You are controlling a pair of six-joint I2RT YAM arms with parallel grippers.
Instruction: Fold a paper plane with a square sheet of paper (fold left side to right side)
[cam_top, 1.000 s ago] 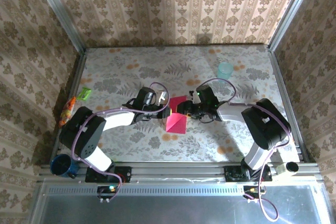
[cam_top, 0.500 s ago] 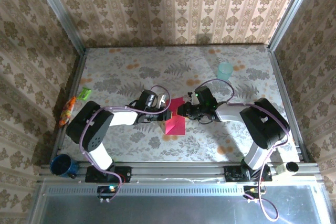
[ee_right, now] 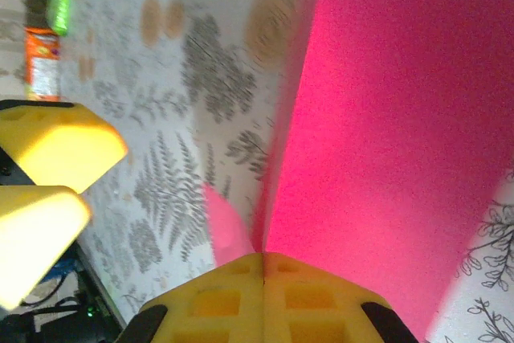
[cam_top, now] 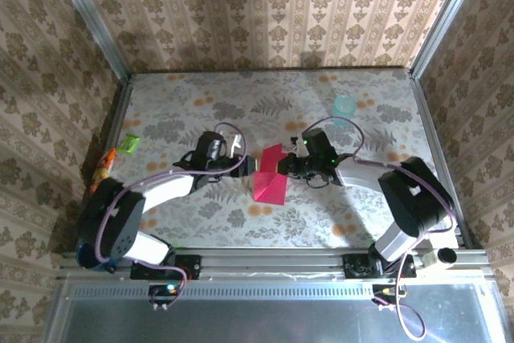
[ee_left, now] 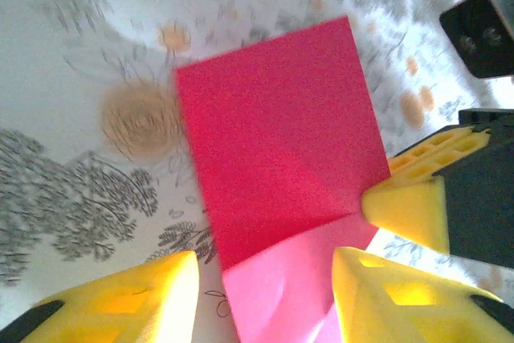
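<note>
Paper sheet (cam_top: 269,186) sits pinched at its right edge in my right gripper (ee_right: 263,261), my left gripper (ee_left: 265,279) spread beside its left.

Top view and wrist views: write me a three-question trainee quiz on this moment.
1. True or false: the right pincer is shut on the paper.
2. Where is the cup? A) on the paper B) beyond the paper and to its right, apart from it C) tipped over at the near edge
3. Fill in: the left pincer has its jaws ____.
Key: 1 true; 2 B; 3 open.
</note>
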